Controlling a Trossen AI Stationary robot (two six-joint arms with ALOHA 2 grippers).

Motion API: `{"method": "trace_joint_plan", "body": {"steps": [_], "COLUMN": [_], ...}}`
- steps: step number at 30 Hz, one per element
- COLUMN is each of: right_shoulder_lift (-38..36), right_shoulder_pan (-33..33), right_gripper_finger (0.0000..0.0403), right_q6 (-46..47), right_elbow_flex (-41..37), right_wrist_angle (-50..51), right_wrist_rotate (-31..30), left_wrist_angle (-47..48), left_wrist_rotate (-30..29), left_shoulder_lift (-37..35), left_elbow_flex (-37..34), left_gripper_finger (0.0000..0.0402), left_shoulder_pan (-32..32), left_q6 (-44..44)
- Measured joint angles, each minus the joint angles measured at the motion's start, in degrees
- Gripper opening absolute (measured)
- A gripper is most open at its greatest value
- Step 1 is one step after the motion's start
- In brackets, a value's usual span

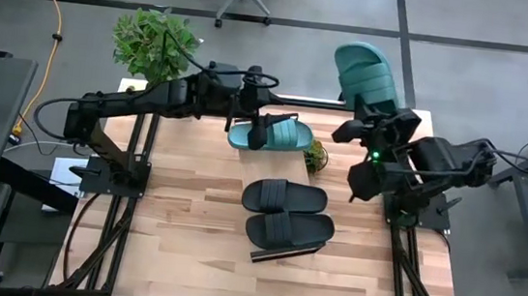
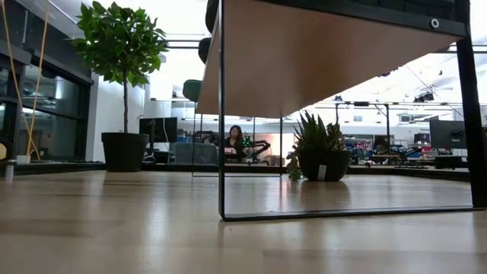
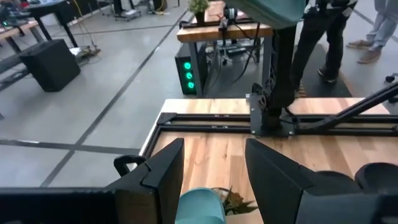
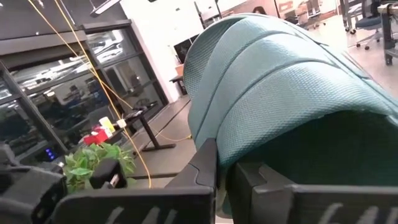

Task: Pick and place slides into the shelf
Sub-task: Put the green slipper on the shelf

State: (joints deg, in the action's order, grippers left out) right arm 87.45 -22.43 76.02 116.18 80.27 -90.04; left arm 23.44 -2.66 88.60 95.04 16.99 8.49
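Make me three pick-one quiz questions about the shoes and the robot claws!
1. Where do the two black slides lie?
A. On the floor
B. Side by side near the middle of the table
C. In the left claw

2. How many teal slides can you see?
A. One
B. Two
C. Four

3. What is the right claw doing?
A. It is shut on a teal slide, held up in the air
B. It is open and empty
C. It is holding a black slide

Answers:
1. B: the high view shows the black slides next to each other in the middle part of the table.
2. B: of the teal slides, one is lifted and one lies flat.
3. A: the right claw has its fingers clamped on the teal slide's edge.
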Motion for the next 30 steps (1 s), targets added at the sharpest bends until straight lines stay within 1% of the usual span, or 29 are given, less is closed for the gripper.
{"method": "trace_joint_plan", "body": {"steps": [7, 10, 13, 14, 18, 20, 22, 24, 26, 30], "right_shoulder_lift": [1.3, 1.3, 1.6, 1.7, 1.8, 1.8, 1.5, 0.9, 0.4, 0.2], "right_shoulder_pan": [1.3, 2.4, 3.3, 3.8, 7.3, 9.3, 11.0, 13.0, 14.9, 18.4], "right_gripper_finger": [0.0, 0.0, 0.0, 0.0, 0.0, 0.0, 0.0, 0.0, 0.0, 0.0], "right_q6": [-12.4, -18.4, -27.6, -32.0, -51.8, -60.7, -68.2, -72.8, -75.3, -80.0], "right_elbow_flex": [0.0, 0.0, 0.0, 0.0, -0.1, -0.1, -0.1, -0.1, 0.0, 0.0], "right_wrist_angle": [-10.5, -16.3, -23.9, -27.2, -42.4, -50.4, -57.0, -62.1, -65.8, -72.8], "right_wrist_rotate": [0.6, 3.4, 7.7, 9.5, 21.7, 25.3, 27.5, 30.8, 35.0, 43.3], "left_wrist_angle": [0.3, 0.4, 1.1, 1.2, 1.2, 1.2, 1.2, 0.7, -1.0, -9.1], "left_wrist_rotate": [0.1, 0.1, 0.7, 1.1, 2.0, 2.0, 2.0, 2.0, 2.0, 2.1], "left_shoulder_lift": [-0.2, -0.3, -0.3, -0.3, -0.3, -0.3, -0.3, -0.3, -0.3, -0.3], "left_elbow_flex": [0.0, 0.0, 0.0, 0.0, 0.0, 0.0, 0.0, 0.0, 0.0, 0.0], "left_gripper_finger": [0.0159, 0.0159, 0.0159, 0.0159, 0.0159, 0.0159, 0.0159, 0.0159, 0.0159, 0.0159], "left_shoulder_pan": [0.4, 0.4, 0.4, 0.4, 0.4, 0.4, 0.4, 0.4, 0.4, 0.4], "left_q6": [0.7, 0.7, 0.8, 0.8, 0.8, 0.8, 0.8, 0.7, 0.3, 0.2]}}
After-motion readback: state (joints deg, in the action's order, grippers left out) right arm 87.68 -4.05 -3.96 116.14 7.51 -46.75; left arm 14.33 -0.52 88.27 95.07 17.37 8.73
